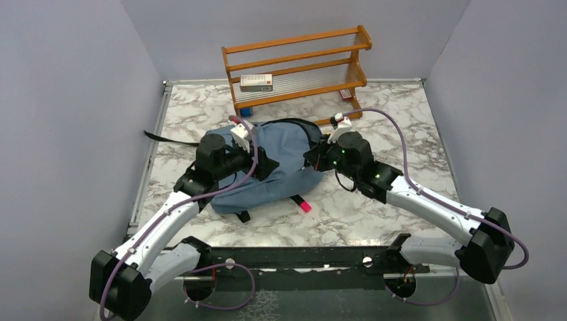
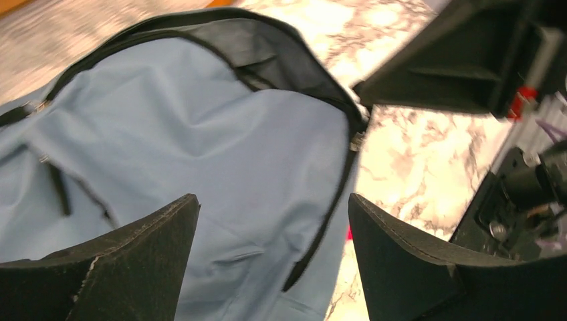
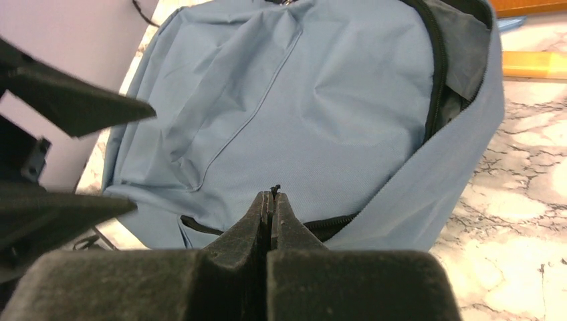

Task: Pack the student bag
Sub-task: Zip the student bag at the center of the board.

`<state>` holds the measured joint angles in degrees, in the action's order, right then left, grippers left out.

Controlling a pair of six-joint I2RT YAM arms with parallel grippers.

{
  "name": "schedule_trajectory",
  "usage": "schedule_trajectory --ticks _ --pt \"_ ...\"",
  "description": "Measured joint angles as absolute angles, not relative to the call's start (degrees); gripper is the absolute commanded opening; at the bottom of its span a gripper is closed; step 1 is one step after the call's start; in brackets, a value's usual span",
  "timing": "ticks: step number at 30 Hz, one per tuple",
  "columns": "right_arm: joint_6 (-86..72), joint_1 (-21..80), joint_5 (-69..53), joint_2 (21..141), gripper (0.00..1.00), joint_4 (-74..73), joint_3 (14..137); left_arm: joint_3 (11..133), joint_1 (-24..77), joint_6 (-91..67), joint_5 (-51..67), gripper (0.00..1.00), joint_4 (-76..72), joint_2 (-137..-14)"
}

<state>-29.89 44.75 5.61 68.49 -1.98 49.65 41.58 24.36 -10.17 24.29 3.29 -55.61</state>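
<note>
Top external view: the marble worktop (image 1: pixel 414 134) carries the student bag (image 1: pixel 287 157). The bag lies flat at mid-worktop, just on the near side of a wooden rack (image 1: pixel 297 67), and both arms hide its side edges. Its zipper gapes along the rounded top, and the inside is too dark to read. The left hand (image 2: pixel 273 200) hovers over the blue fabric, fingers spread, released and empty. The right hand (image 3: pixel 272 200) is clenched at the bag's edge; a dark speck at its tips is too small to name. A pink item (image 1: pixel 305 206) pokes out beside the bag, only partly visible.
</note>
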Motion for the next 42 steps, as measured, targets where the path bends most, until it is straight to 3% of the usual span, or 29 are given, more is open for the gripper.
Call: schedule_trajectory --ticks 8,22,27,38,42 --pt "-32.5 44.6 10.6 67.5 0.0 -5.4 52.0 32.9 34.9 -4.3 26.1 0.84 -9.0 -53.2" --pt "-34.3 44.6 12.4 65.9 0.0 -7.2 51.9 35.1 41.4 9.5 21.8 0.82 -14.7 -65.4" --pt "-34.5 44.6 12.3 64.4 0.0 -7.2 50.8 36.0 42.4 10.5 18.5 0.65 -15.5 -68.7" --pt "-32.7 44.5 12.6 65.0 0.01 -7.2 50.6 36.3 42.4 9.5 19.8 0.03 -12.5 -69.3" --pt "-31.1 43.6 12.9 67.0 0.0 -7.1 50.6 36.3 42.4 9.4 21.8 0.0 -10.3 -69.2"
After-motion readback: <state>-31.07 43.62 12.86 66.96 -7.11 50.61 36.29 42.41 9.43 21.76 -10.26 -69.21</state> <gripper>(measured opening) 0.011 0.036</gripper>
